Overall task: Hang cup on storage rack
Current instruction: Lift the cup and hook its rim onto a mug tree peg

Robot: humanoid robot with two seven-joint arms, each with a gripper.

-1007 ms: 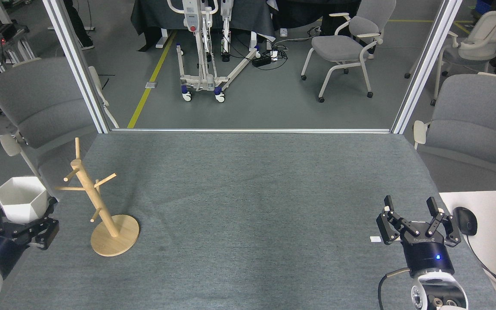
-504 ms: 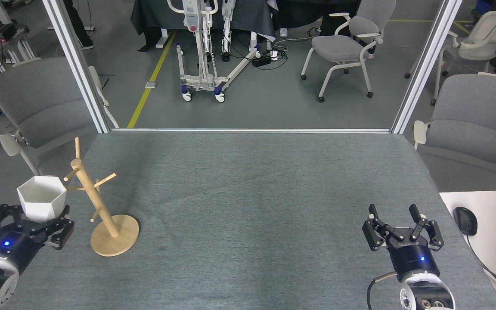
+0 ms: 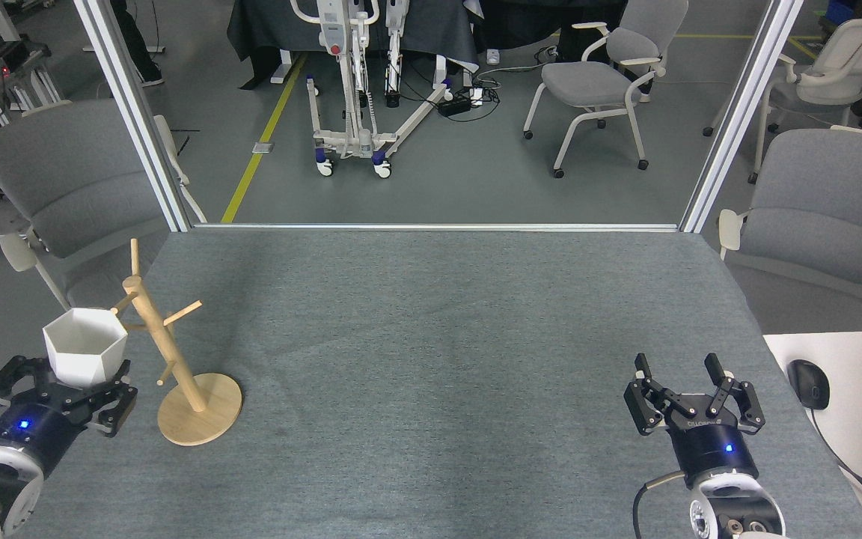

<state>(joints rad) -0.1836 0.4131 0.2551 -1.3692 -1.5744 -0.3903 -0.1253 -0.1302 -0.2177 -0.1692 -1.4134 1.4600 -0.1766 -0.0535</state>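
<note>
While the left gripper (image 3: 64, 393) pinches the cup (image 3: 85, 346) upright at about eight o'clock on the table (image 3: 438, 337), the cup sits just beside the storage rack (image 3: 169, 352), close to its left pegs. This looks like the release step; next the gripper must let go and leave the cup hanging on a peg. At four o'clock, the right gripper (image 3: 685, 374) hovers spread and empty.

Cup (image 3: 85, 344) matt white, smooth; storage rack (image 3: 176, 359) pale smooth wood; table (image 3: 431, 337) grey rough cloth.
</note>
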